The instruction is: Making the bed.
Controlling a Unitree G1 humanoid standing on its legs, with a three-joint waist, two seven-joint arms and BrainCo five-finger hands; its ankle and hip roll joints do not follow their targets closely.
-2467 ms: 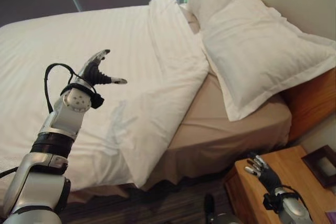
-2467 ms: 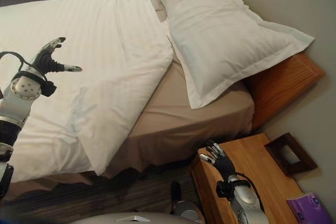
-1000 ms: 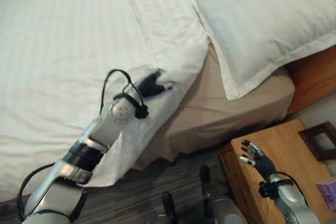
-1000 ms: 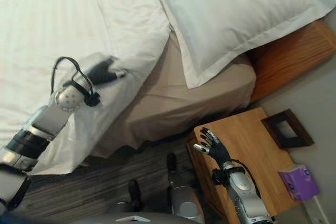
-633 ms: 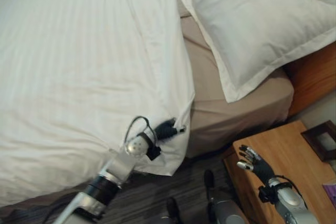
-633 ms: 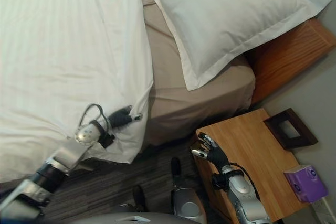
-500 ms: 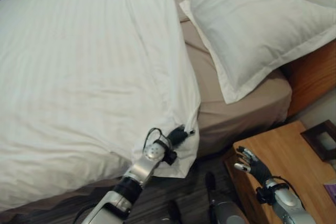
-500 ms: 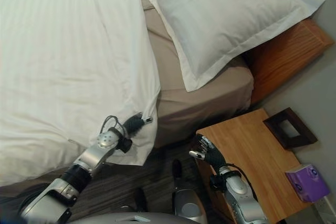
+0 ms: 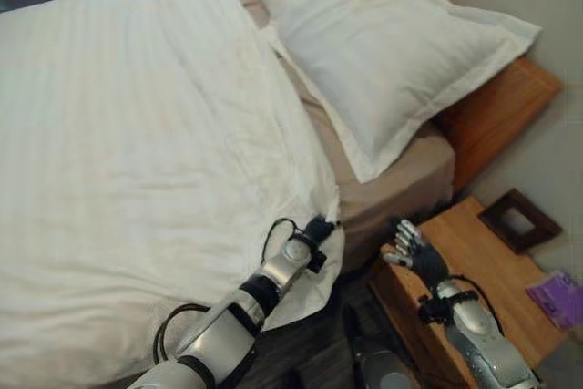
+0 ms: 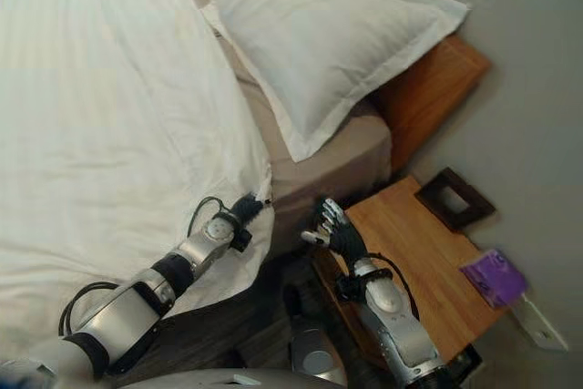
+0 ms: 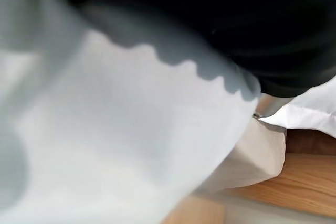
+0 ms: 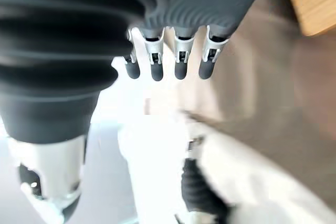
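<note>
A white duvet (image 9: 137, 134) covers most of the bed, leaving a strip of tan sheet (image 9: 401, 184) bare below a large white pillow (image 9: 392, 43) (propped against the wooden headboard (image 9: 496, 111)). The left hand (image 9: 317, 230) sits at the duvet's near corner at the bed's edge; its fingers are closed on the fabric. The right hand (image 10: 335, 228) hovers, fingers spread, over the wooden nightstand (image 10: 428, 261).
</note>
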